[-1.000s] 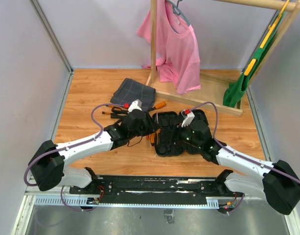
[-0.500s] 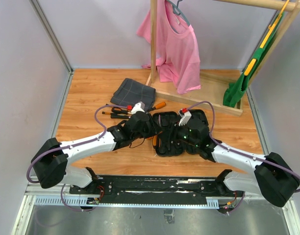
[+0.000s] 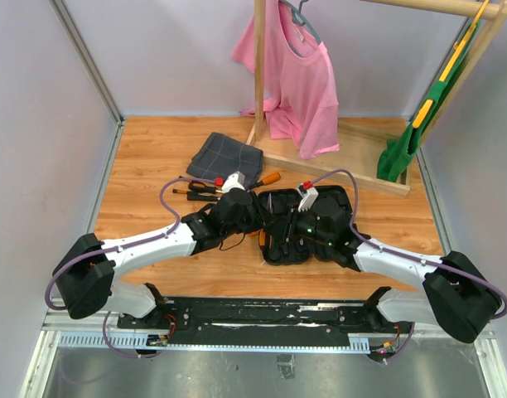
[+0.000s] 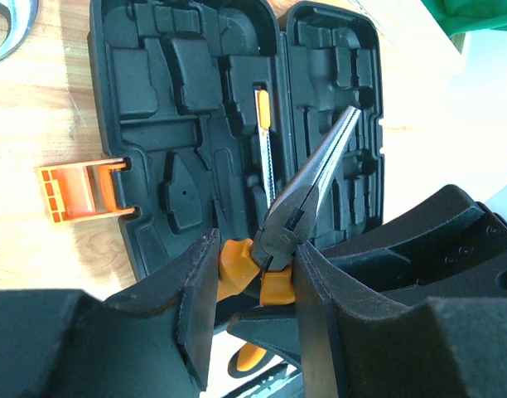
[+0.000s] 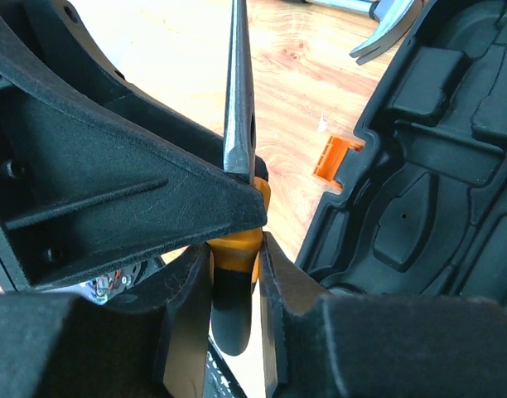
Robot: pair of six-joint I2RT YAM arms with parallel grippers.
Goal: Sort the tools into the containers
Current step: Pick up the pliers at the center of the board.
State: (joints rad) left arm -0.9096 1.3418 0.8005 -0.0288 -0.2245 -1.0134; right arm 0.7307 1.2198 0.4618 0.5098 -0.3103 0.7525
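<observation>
Tabletop of wood is the biggest thing we see. The black tool case lies open on it, near the middle. Over the case, our left gripper has its jaws pinching the orange handles of the long-nose pliers. Our right gripper has its jaws tight on one handle too. The hammer lies just beside the case, and the screwdrivers lie to its left.

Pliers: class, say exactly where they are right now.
Left wrist view: the pliers are clamped in the left hand, nose slanting over the open tool case. The right hand grips their orange handle too, by the case's left edge.
</observation>
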